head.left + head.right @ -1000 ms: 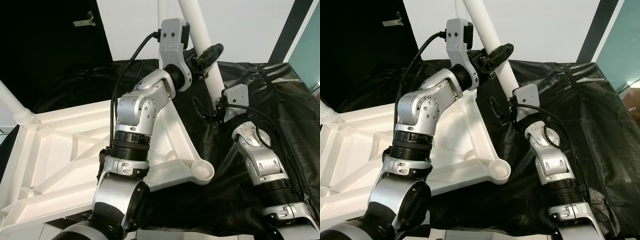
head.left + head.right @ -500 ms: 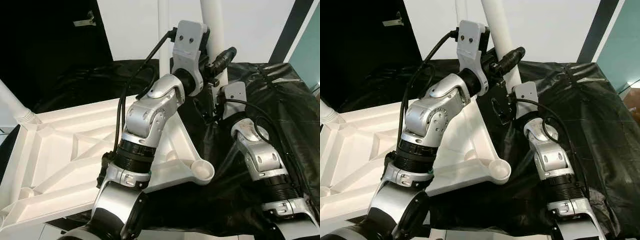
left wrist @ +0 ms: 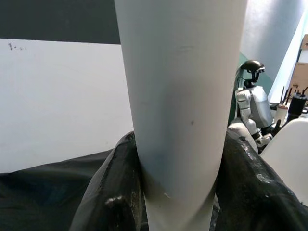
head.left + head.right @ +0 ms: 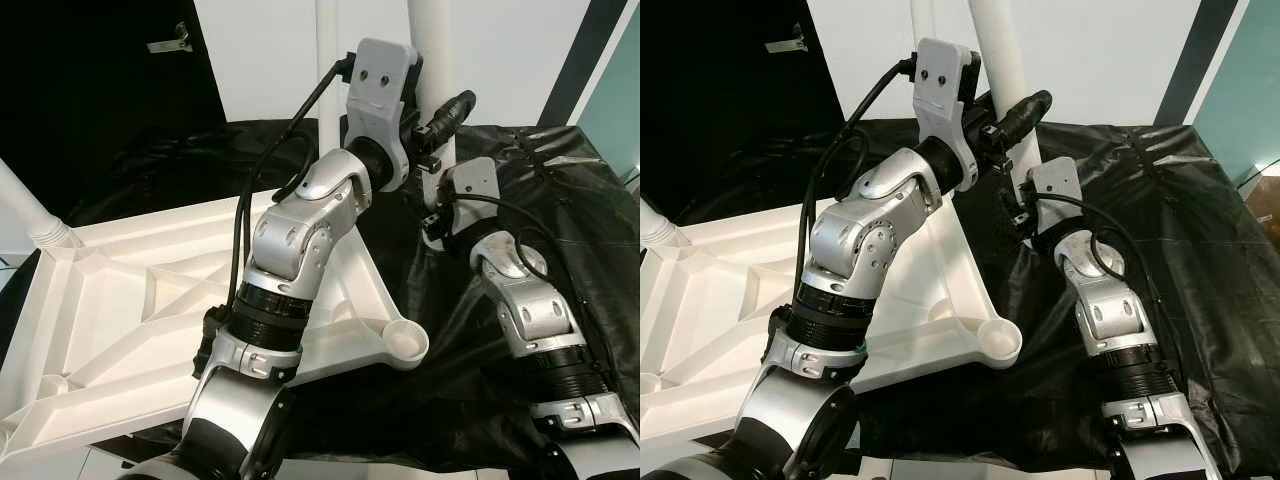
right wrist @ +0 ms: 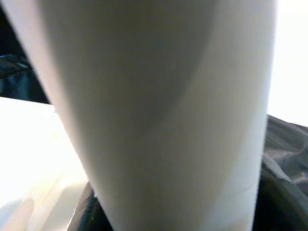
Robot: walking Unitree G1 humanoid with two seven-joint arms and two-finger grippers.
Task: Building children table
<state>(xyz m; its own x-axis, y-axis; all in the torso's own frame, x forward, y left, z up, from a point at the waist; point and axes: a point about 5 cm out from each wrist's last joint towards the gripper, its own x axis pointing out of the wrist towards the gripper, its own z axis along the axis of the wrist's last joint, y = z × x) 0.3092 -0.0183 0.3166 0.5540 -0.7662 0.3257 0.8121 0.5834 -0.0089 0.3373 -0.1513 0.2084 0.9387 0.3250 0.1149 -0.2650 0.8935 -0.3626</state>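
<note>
White table leg (image 4: 1000, 60) stands near upright to the right of the upturned white tabletop (image 4: 120, 300), which lies on a black sheet (image 4: 560, 190). Left gripper (image 4: 1025, 108) closed around the leg, fingers (image 3: 113, 192) pressed to both sides. Right gripper (image 4: 1018, 205) grips the leg lower down. A second leg (image 4: 30, 215) stands at the left corner.

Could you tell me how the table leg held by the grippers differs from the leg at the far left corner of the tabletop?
The held leg is clamped by the left gripper and right gripper, standing near upright over black sheeting. The corner leg is seated in the upturned tabletop, untouched, leaning. Both are plain white tubes.
</note>
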